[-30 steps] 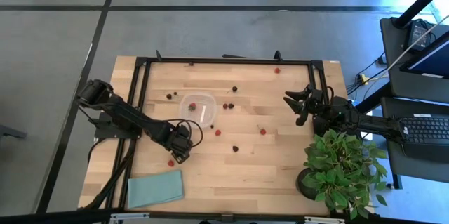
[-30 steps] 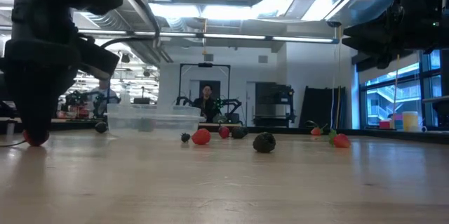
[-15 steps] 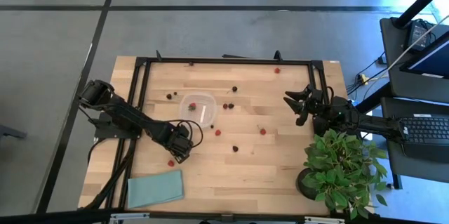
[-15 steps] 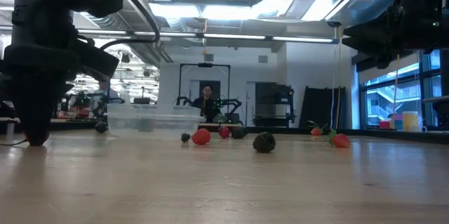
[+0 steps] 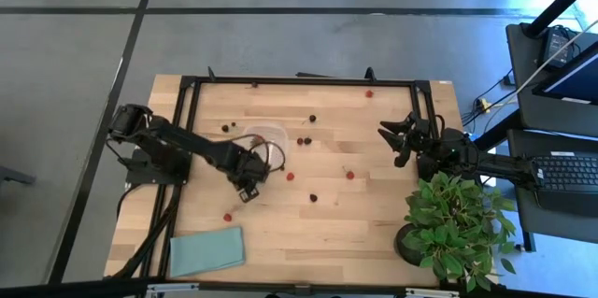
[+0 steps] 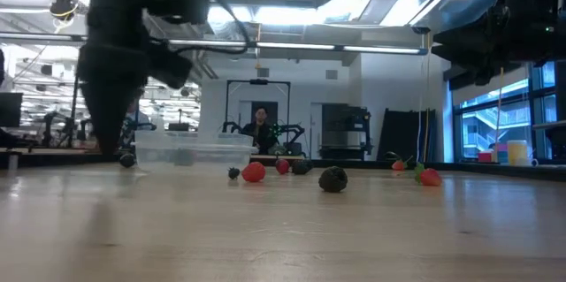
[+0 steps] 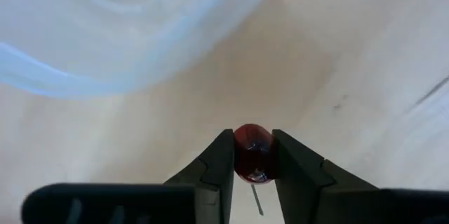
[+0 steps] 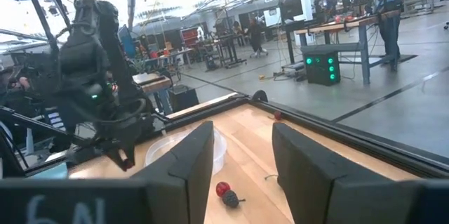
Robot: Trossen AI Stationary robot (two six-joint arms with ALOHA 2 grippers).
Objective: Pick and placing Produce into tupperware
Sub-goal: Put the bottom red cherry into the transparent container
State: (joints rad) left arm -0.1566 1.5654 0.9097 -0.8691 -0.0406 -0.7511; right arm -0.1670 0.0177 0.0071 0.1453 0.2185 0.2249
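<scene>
My left gripper (image 5: 248, 184) hangs over the wood just near of the tupperware (image 5: 264, 142), pointing down, shut on a small red berry (image 7: 251, 150). The tupperware is a clear, shallow container with one red piece (image 5: 255, 140) inside; its rim fills the left wrist view's upper part (image 7: 105, 34). More produce lies loose on the table: red pieces (image 5: 290, 176), (image 5: 350, 175), (image 5: 227, 216) and dark ones (image 5: 313, 197), (image 5: 303, 140). My right gripper (image 5: 397, 139) waits open at the table's right edge, held level, with nothing between its fingers. My left gripper pinches the red berry by its two opposite sides (image 7: 240, 152) between its two fingertips. The fingers come from above, pointing down. The berry sits between the tips, clear of the wooden table below.
A teal cloth (image 5: 206, 249) lies at the near left corner. A leafy potted plant (image 5: 458, 223) stands at the near right. A black frame (image 5: 299, 81) runs round the table's far part. Further berries lie by the far edge (image 5: 369, 93), (image 5: 225, 128).
My left gripper has shut on a red berry on the table, then risen with it and gone toward the far edge and the tupperware, rolling a little. The berry is lifted clear. The red piece near the cloth has stayed where it was.
</scene>
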